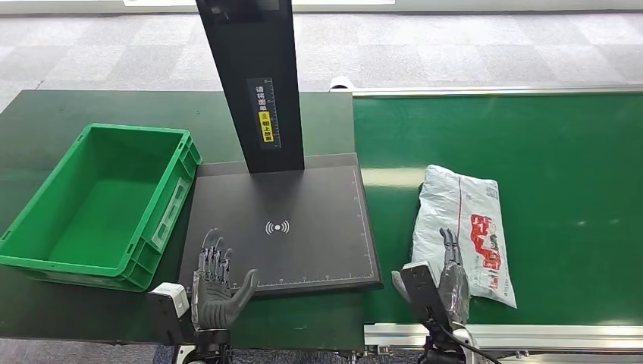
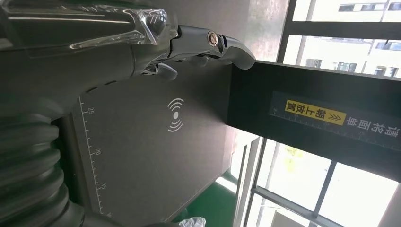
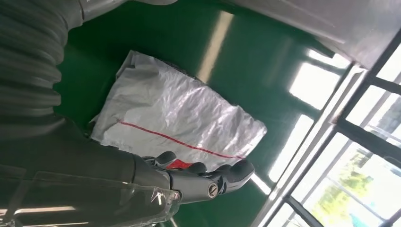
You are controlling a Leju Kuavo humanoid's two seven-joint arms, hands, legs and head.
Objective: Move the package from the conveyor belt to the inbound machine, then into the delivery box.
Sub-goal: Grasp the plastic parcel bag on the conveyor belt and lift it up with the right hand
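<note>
— Head view had the package [image 1: 462, 227] lying flat on the conveyor belt [image 1: 561, 167], the right hand [image 1: 451, 265] over its near edge, seemingly not gripping it.
— And the left hand [image 1: 216, 284]?
— Spread, empty, by the inbound machine [image 1: 303, 227]. Slick plastic might slip from a shallow grasp.

Open green belt [image 1: 561, 152] all around the package [image 1: 462, 227]. Between belt and green box [image 1: 98, 205], only the flat black plate [image 1: 288, 227]. Blocked at the plate's far edge by the upright black post [image 1: 254, 83].

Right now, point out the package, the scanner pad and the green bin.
package [image 1: 462, 227], head view, white middle of the bag.
scanner pad [image 1: 303, 250], head view, bare black surface.
green bin [image 1: 168, 205], head view, right wall.
</note>
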